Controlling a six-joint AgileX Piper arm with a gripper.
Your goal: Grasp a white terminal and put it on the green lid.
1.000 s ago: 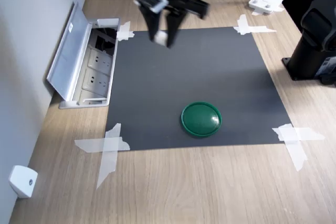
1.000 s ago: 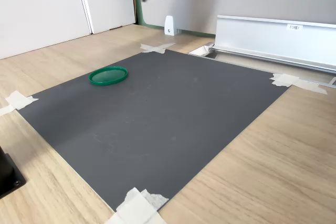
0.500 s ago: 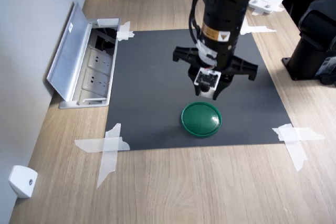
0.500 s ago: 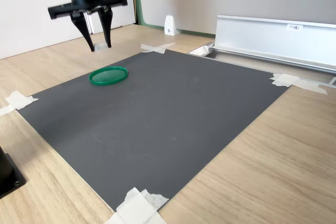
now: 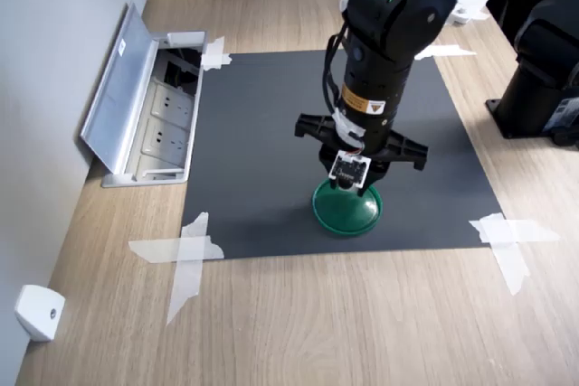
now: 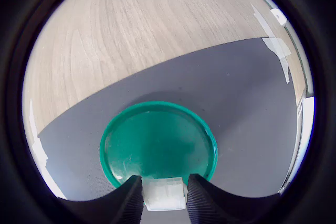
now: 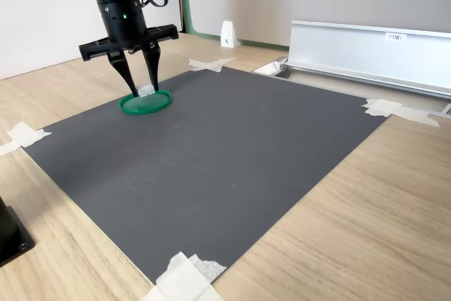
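The green lid (image 5: 360, 215) (image 7: 143, 106) lies on the black mat (image 5: 262, 133) near the mat's front edge in the first exterior view. My gripper (image 7: 143, 89) points straight down over the lid. It is shut on the white terminal (image 7: 146, 90), a tiny white block. In the wrist view the white terminal (image 6: 164, 192) sits pinched between the two dark fingers (image 6: 127, 199), with the green lid (image 6: 157, 140) directly beneath. The terminal hangs very low over the lid; I cannot tell if it touches. In the first exterior view the wrist hides the terminal.
An open socket box with a raised metal flap (image 5: 127, 97) (image 7: 366, 47) borders the mat. White tape strips (image 5: 185, 255) hold the mat's corners. A white bracket (image 5: 38, 312) sits by the wall, and a black stand (image 5: 543, 88) is at the first exterior view's right.
The arm has swung from high on the left in the first exterior view to above the green lid and then dropped low over it, carrying the white terminal the whole way.
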